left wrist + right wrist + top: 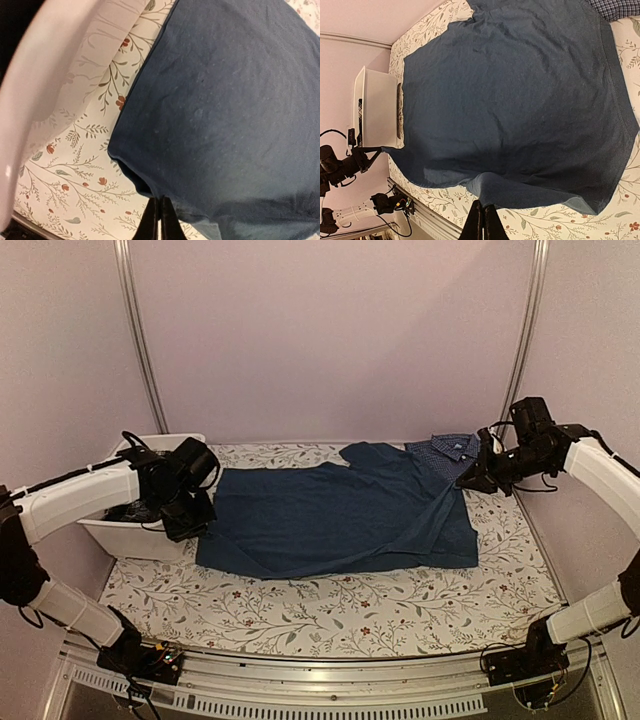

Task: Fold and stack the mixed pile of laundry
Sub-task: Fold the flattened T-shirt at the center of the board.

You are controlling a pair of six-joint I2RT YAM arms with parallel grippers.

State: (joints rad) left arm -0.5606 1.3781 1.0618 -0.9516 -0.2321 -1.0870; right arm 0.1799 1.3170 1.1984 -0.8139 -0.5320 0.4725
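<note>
A bench spread with a floral-print tablecloth (330, 605) is seen from above. A plain dark blue T-shirt (340, 515) is spread across the middle of the tablecloth, its near edge lifted by both tools, and taken here as the landmark. A white rectangular plastic tub (120, 535) stands just beside the T-shirt's left edge, and a strip of black-and-white plaid cloth (359, 107) is seen inside it. A blue-and-white small-check collared shirt (450, 450) is bunched at the T-shirt's far right corner, touching it. The left tool (160, 220) is held at the T-shirt's left edge, between shirt and tub, its fingers pressed together. The right tool (482, 220) is held at the T-shirt's right edge, fingers likewise together. Cloth is nipped by both.
</note>
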